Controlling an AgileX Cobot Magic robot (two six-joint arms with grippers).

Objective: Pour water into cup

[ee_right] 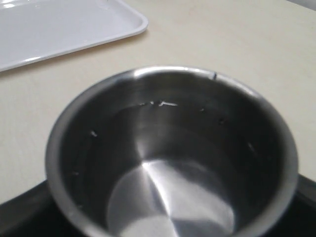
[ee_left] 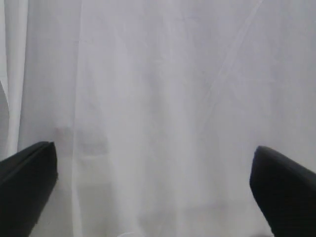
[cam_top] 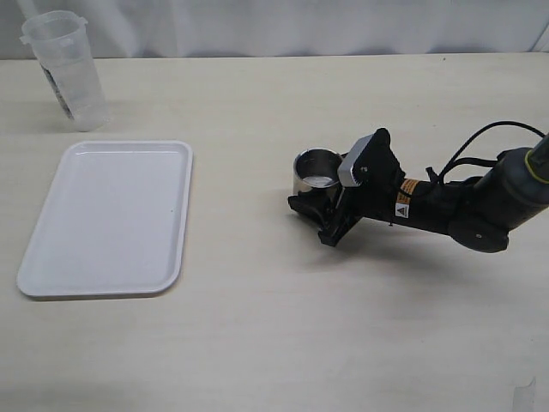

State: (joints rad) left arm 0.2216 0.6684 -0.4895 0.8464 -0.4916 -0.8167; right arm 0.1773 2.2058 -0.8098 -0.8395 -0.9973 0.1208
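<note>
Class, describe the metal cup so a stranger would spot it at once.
On the beige table, look right of the white tray. The cup stands at the right gripper: short, shiny steel, unlike the tall clear plastic beaker at back left.

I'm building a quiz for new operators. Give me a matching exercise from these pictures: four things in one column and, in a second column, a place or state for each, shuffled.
Things
1. cup
2. tray
3. beaker
4. left hand

Places or states
A. upright at the far left corner of the table
B. open, facing a white curtain
C. at the fingertips of the right hand, shiny inside
D. flat on the table, left of the cup

Pairs: 1-C, 2-D, 3-A, 4-B
</note>
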